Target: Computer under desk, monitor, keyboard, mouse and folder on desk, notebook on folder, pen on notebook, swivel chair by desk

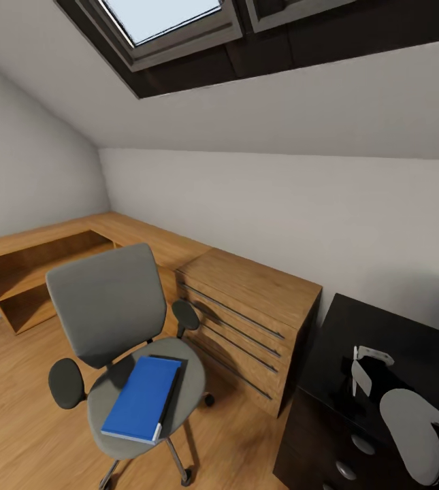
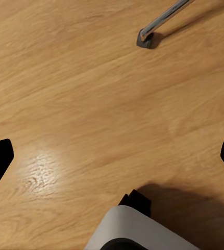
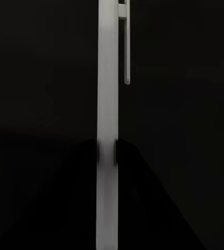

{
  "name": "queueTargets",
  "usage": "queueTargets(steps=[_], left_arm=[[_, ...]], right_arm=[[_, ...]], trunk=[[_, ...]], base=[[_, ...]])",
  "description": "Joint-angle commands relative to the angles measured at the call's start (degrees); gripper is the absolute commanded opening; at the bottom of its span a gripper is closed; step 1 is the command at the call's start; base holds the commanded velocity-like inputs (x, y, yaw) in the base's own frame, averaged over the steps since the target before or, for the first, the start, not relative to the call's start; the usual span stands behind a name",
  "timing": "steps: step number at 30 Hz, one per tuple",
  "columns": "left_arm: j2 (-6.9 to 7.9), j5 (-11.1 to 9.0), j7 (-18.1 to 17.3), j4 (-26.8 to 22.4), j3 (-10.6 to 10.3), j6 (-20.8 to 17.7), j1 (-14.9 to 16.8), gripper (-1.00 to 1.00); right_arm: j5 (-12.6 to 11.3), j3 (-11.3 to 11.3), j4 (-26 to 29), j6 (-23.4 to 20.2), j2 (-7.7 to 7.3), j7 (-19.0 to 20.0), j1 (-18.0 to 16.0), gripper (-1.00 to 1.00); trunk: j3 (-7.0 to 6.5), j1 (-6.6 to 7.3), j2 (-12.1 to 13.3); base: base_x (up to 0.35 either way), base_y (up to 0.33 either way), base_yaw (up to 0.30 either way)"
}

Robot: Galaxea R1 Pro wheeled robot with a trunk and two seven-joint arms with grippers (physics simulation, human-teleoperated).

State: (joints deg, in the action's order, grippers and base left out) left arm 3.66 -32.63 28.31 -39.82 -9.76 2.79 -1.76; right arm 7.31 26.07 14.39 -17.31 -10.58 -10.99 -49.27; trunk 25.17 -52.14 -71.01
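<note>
light: skylight (image 1: 171, 20) above | floor (image 2: 81, 104) glare patch | right wrist near-black | edges bowed, soft

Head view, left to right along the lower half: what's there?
Open wooden shelf unit → swivel chair carrying the blue folder → wooden drawer chest → black drawer chest.

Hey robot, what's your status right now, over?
Left end effector open above floor. Right end effector shut on pen. Folder on chair seat. Chest close beside chair.
</note>
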Motion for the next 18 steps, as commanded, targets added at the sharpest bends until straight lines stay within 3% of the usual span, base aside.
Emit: queueTargets(steps=[1, 6, 7, 18], left_arm=[[0.09, -0.6, 0.4, -0.1, -0.4, 0.3, 0.0, 1.0], [0.06, -0.6, 0.4, -0.1, -0.4, 0.3, 0.0, 1.0], [0.06, -0.6, 0.4, -0.1, -0.4, 0.3, 0.0, 1.0], [0.11, -0.6, 0.4, -0.1, -0.4, 0.3, 0.0, 1.0]], right_arm=[[0.5, 0.4, 0.1, -0.3, 0.04, 0.2, 0.0, -1.0], [0.5, 0.3, 0.3, -0.3, 0.04, 0.1, 0.0, -1.0], [0.5, 0.4, 0.4, -0.3, 0.04, 0.1, 0.0, 1.0], [0.5, 0.3, 0.7, -0.3, 0.04, 0.3, 0.0, 1.0]], trunk=[[0.05, 0.0, 0.0], [0.05, 0.0, 0.0], [0.05, 0.0, 0.0], [0.05, 0.0, 0.0]], base=[[0.0, 0.0, 0.0], [0.0, 0.0, 0.0], [0.0, 0.0, 0.0], [0.0, 0.0, 0.0]])
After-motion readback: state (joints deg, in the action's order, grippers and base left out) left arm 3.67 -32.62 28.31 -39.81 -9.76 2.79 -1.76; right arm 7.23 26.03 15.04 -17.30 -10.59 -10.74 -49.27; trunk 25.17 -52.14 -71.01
